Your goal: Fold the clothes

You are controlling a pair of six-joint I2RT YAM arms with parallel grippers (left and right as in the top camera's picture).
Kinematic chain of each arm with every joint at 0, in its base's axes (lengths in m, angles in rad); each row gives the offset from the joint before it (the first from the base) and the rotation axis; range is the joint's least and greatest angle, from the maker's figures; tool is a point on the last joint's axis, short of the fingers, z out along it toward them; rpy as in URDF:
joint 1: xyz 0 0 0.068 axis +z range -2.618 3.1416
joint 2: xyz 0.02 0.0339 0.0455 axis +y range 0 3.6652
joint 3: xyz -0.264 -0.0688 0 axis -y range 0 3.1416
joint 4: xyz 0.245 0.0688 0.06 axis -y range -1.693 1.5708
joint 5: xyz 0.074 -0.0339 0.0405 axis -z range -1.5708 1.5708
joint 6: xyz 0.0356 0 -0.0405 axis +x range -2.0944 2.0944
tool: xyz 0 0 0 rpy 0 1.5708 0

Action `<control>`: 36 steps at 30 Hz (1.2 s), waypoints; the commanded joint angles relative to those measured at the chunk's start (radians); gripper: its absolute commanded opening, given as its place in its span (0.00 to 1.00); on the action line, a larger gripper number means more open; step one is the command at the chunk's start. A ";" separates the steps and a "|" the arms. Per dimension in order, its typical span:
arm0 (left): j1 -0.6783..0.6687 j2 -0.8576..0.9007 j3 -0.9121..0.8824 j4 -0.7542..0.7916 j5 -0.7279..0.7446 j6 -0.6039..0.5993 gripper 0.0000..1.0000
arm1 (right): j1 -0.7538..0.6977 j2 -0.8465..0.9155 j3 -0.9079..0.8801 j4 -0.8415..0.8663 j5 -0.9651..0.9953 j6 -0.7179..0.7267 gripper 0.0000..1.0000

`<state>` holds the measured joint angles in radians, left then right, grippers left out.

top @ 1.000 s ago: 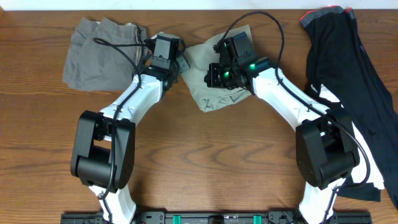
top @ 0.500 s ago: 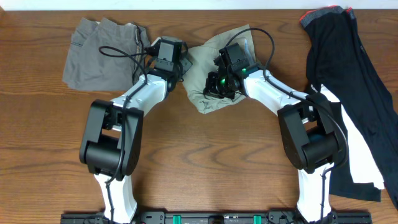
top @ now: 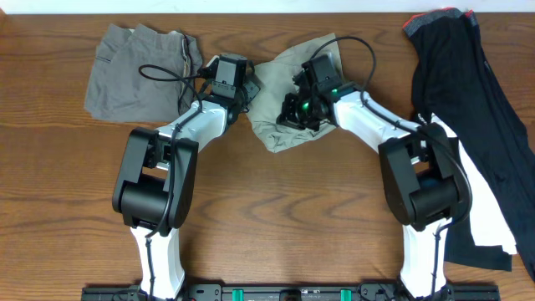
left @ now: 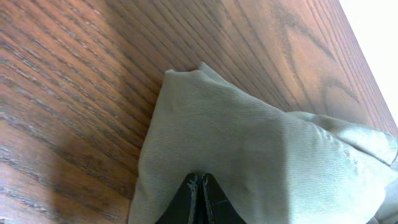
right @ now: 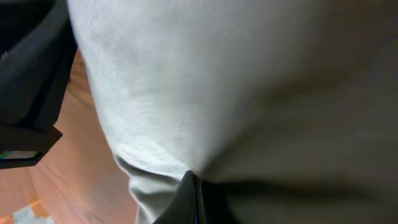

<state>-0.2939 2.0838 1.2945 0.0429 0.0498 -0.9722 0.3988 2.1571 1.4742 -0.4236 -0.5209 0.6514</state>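
Left gripper point(left: 200, 180) and right gripper point(right: 194, 182) stay clamped on the shorts point(top: 280, 138). The shorts' far corner lies about as far from the arm bases as a second ago, and both elbows have advanced.

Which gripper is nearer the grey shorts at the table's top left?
Left. The left gripper pinches the khaki shorts just right of the grey shorts; the right gripper grips the khaki shorts farther right.

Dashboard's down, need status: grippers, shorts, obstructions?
Left gripper shut on khaki shorts. Right gripper shut on them too. Grey shorts, black garment off to the sides.
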 commanded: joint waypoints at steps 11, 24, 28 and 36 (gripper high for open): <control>0.027 0.017 0.002 -0.042 0.003 0.003 0.06 | -0.219 0.001 -0.012 -0.048 0.011 -0.168 0.01; 0.062 -0.016 0.003 -0.059 0.165 0.305 0.06 | -0.324 -0.083 -0.005 -0.118 0.001 -0.448 0.02; 0.109 -0.077 0.003 -0.156 0.225 0.401 0.06 | -0.338 -0.150 0.013 -0.145 0.186 -0.491 0.07; 0.185 -0.250 0.003 -0.364 0.226 0.608 0.06 | -0.414 -0.188 0.050 -0.154 0.262 -0.572 0.04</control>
<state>-0.1257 1.9110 1.2934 -0.2890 0.2592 -0.5003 0.0105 1.9846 1.4998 -0.5644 -0.2756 0.1452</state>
